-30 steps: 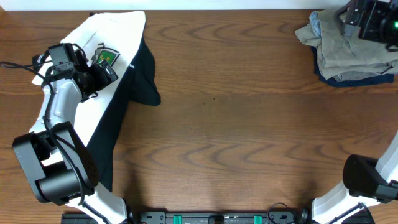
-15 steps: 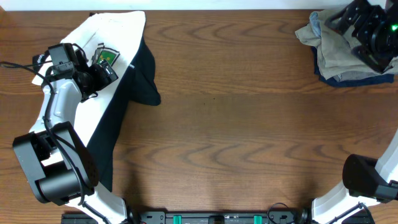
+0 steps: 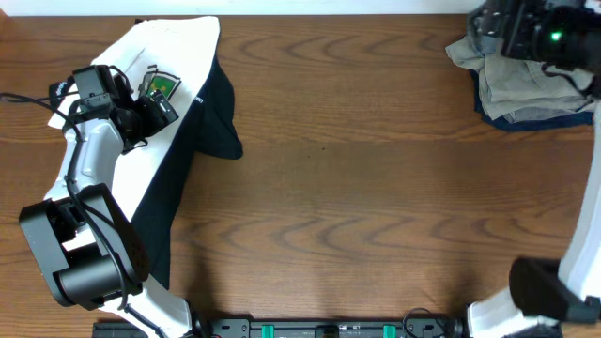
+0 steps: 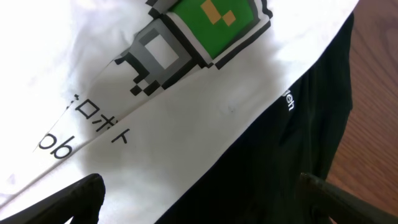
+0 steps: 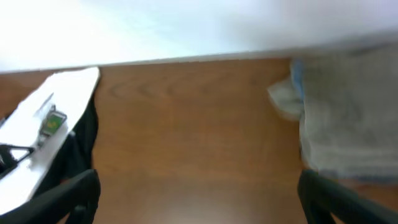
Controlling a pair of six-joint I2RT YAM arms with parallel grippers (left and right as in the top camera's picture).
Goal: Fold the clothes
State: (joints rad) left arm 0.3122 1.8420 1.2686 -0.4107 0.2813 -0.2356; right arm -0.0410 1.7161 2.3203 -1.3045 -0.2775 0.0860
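White shirt (image 3: pixel 178 47) — creased, pixel-printed cloth.

A brown wooden table (image 3: pixel 357 188) fills nearly the whole overhead view, its grain running in long wavy bands from 9 o'clock to 3 o'clock. Along its far edge, at 12 o'clock, lies a narrow white strip (image 3: pixel 329 7); the right wrist view shows it as a broad, pale, blurred surface. At 6 o'clock a black bar (image 3: pixel 319 330) with green marks sits against the near edge
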